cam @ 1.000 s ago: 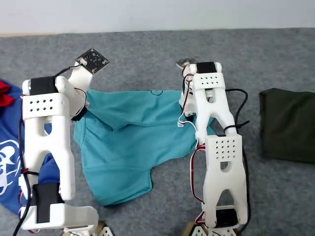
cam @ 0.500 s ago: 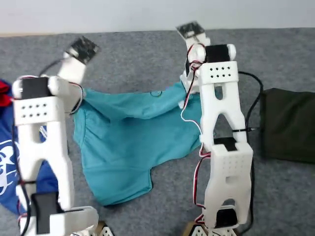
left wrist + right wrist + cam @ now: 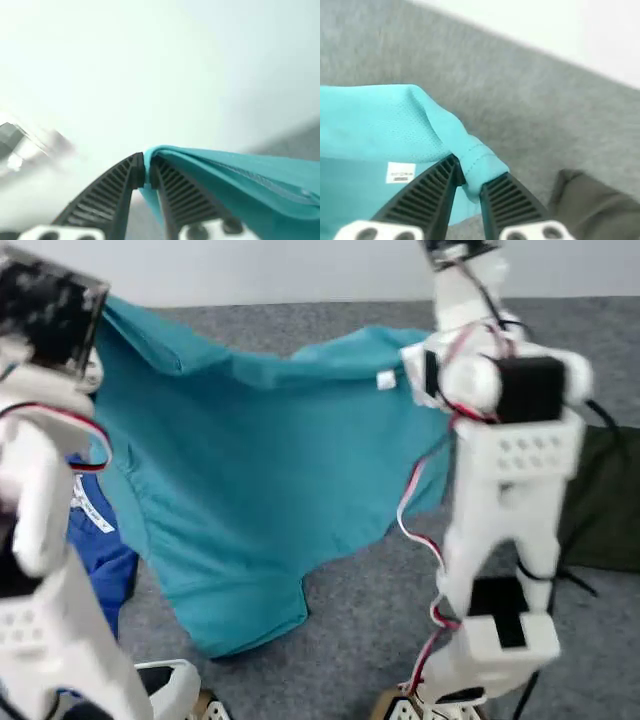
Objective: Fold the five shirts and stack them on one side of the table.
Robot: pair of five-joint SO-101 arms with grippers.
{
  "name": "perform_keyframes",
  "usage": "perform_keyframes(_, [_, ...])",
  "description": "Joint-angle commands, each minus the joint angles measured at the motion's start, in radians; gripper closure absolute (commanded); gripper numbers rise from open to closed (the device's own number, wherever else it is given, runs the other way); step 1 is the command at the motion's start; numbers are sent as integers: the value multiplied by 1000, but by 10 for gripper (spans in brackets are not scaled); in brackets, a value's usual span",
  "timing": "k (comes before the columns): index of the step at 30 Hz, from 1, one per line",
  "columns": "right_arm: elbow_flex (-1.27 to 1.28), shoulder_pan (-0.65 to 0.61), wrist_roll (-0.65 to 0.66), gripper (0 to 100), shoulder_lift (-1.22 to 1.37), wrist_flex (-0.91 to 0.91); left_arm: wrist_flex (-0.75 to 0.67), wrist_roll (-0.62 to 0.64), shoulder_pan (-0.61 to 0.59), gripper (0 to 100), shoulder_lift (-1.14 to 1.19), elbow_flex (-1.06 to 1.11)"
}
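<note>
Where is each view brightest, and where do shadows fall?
Left wrist view: glaring white backdrop behind the left gripper pinching the teal shirt. Right wrist view: even light, brightest on the wall. High view: faint shadow under the shirt's lower hem on the table.

Right gripper (image 3: 470, 175) is pinching a stitched, folded edge of the teal shirt (image 3: 380, 125) between its two black ribbed fingers (image 3: 425, 192), with the fabric bunching just beyond the tips. A small white label (image 3: 400, 172) is showing on the shirt's inner face beside the gripper. The grey table surface (image 3: 545, 115) is stretching away to a white wall (image 3: 600, 30) at the far side, and a dark green garment (image 3: 590, 205) is lying on it near the gripper.
</note>
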Motion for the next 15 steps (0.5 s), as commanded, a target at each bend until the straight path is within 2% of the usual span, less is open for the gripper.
perform_keyframes(1, [-6,50,6,988,-140,35,-115,6,-3,997,-91,-45])
perform_keyframes(8, [-2,159,6,988,-334,36,-330,-2,-2,997,-189,-56])
perform_keyframes(12, [-2,194,9,988,-437,38,-404,-127,2,997,-215,-65])
perform_keyframes(15, [6,206,11,988,-503,39,-431,-160,2,997,-226,-90])
